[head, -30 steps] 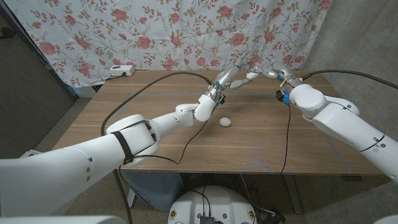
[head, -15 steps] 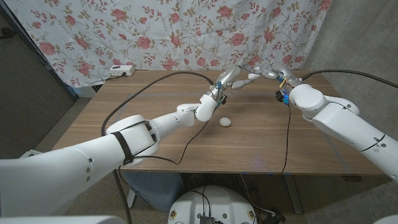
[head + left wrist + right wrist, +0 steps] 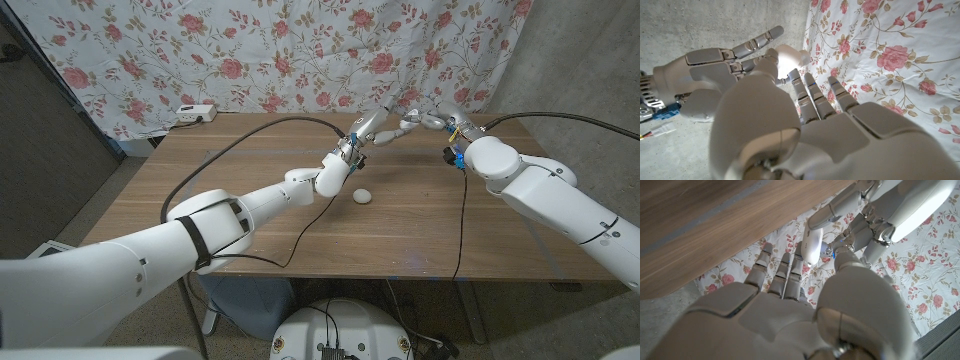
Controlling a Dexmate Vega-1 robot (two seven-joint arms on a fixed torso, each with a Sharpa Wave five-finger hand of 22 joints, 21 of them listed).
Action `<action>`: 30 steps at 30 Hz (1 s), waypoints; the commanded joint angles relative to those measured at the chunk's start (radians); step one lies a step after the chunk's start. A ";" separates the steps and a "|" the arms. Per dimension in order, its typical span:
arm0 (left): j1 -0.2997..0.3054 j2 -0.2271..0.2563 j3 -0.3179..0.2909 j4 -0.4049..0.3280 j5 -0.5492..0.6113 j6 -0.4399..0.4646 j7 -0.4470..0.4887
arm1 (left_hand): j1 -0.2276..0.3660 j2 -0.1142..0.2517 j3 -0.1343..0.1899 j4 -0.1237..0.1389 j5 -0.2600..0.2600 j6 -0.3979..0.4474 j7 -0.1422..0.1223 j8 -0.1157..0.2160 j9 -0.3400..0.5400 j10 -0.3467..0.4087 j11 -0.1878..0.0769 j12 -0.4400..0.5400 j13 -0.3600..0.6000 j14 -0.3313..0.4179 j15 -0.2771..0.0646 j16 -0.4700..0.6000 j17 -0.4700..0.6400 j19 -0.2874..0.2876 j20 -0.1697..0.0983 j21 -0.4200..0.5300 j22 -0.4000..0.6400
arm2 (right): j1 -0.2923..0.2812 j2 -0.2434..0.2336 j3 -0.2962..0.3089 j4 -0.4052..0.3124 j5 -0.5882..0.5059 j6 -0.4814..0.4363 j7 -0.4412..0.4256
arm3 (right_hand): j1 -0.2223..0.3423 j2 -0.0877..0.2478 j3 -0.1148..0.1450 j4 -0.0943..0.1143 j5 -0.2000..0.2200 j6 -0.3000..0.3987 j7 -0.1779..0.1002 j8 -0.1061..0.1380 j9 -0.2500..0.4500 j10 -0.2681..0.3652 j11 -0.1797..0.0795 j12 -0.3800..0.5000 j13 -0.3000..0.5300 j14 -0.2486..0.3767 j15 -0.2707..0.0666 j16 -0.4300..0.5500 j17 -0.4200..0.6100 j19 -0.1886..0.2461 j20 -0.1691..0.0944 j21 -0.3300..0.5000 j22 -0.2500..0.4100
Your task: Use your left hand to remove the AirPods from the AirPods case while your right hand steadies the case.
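Right hand (image 3: 428, 120) grips the AirPods case (image 3: 811, 247) — left hand (image 3: 368, 128) touching it.

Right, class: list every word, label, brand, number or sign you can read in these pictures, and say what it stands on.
No text can be read.
White box at the table's far edge: any marking is too small to read.
White case between the hands: no lettering shows.
Floral curtain: pattern alone.
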 commanded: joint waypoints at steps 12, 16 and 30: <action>0.014 0.009 -0.012 -0.037 0.025 0.018 -0.010 | 0.005 0.004 -0.002 0.003 0.005 0.014 -0.001 0.007 0.000 0.101 -0.094 0.068 0.179 0.046 -0.044 -0.004 0.008 0.002 0.004 0.005 0.003 | -0.016 0.019 0.010 -0.007 -0.009 -0.014 -0.048 | 0.092 0.038 0.022 0.005 -0.005 0.013 -0.041 0.016 0.001 0.121 -0.121 0.063 0.031 0.061 -0.067 0.046 0.021 0.041 -0.076 0.011 0.004; 0.011 0.007 -0.015 -0.033 0.021 0.015 -0.013 | 0.006 0.004 -0.001 0.003 0.005 0.015 -0.002 0.007 0.000 0.100 -0.094 0.068 0.178 0.047 -0.045 -0.005 0.008 0.002 0.004 0.005 0.003 | -0.019 0.019 0.009 -0.006 -0.014 -0.008 -0.052 | 0.130 0.045 0.029 -0.003 -0.007 0.040 -0.049 0.019 0.001 0.155 -0.137 0.083 0.040 0.086 -0.085 0.059 0.025 0.053 -0.090 0.013 0.004; 0.036 0.028 -0.025 -0.087 0.028 0.045 -0.020 | 0.004 0.003 -0.002 0.005 0.006 0.023 -0.010 0.008 0.000 0.101 -0.095 0.072 0.176 0.047 -0.042 -0.009 0.009 0.002 0.004 0.005 0.003 | -0.032 0.027 0.021 -0.007 -0.003 -0.002 -0.055 | 0.243 0.056 0.032 -0.003 -0.009 0.102 -0.050 0.019 0.001 0.277 -0.171 0.171 0.087 0.136 -0.133 0.089 0.042 0.061 -0.115 0.007 0.003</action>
